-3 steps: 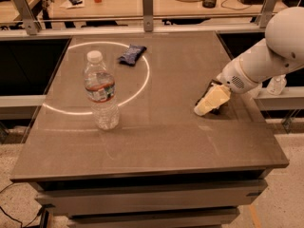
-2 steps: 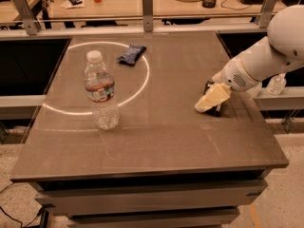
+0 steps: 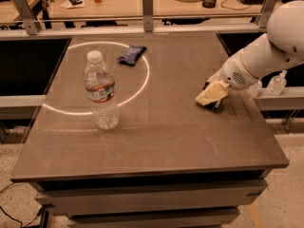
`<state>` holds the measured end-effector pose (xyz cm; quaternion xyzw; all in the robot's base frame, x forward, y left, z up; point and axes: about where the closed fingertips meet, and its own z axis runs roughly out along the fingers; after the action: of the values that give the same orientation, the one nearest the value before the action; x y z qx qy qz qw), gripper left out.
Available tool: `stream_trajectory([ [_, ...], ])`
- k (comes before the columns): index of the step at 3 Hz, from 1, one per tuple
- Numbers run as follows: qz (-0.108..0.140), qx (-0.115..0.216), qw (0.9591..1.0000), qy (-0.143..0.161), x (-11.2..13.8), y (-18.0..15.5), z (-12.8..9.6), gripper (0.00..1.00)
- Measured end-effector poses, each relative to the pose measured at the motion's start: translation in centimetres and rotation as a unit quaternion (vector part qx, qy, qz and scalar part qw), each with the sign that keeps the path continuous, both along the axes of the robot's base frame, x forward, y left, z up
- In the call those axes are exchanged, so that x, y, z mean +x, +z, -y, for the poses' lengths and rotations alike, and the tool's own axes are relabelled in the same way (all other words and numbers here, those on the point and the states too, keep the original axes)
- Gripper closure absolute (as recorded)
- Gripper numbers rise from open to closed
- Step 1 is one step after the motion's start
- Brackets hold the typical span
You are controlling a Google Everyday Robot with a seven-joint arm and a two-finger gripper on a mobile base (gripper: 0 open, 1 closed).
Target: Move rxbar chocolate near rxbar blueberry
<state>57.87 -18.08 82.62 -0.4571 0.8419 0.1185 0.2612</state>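
The rxbar blueberry (image 3: 132, 54) is a dark blue crumpled wrapper lying at the far middle of the table, inside a bright ring of light. My gripper (image 3: 211, 96) is low over the right side of the table, at the end of the white arm (image 3: 266, 51). Only dark slivers of the rxbar chocolate (image 3: 213, 106) show under and beside the gripper; most of it is hidden. The gripper sits right on or around it, far to the right of the blue wrapper.
A clear water bottle (image 3: 101, 93) with a white cap stands upright on the left half of the table (image 3: 156, 137). A metal rail (image 3: 147, 4) runs behind the far edge. A small bottle (image 3: 276, 83) stands on a ledge at the right.
The gripper has shifted very slightly toward the far side at the black wrapper. The bottle and the blue wrapper have not moved.
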Motion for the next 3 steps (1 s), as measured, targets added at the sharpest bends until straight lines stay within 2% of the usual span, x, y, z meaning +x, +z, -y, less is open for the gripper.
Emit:
stream_trajectory([
  [1, 0.0, 0.0, 1.0, 0.0, 0.0, 0.0, 0.0, 1.0],
  [2, 0.037, 0.024, 0.9985, 0.032, 2.2, 1.5, -2.4, 1.0],
  [3, 0.076, 0.059, 0.9938, 0.056, 5.6, 2.8, -5.9, 1.0],
])
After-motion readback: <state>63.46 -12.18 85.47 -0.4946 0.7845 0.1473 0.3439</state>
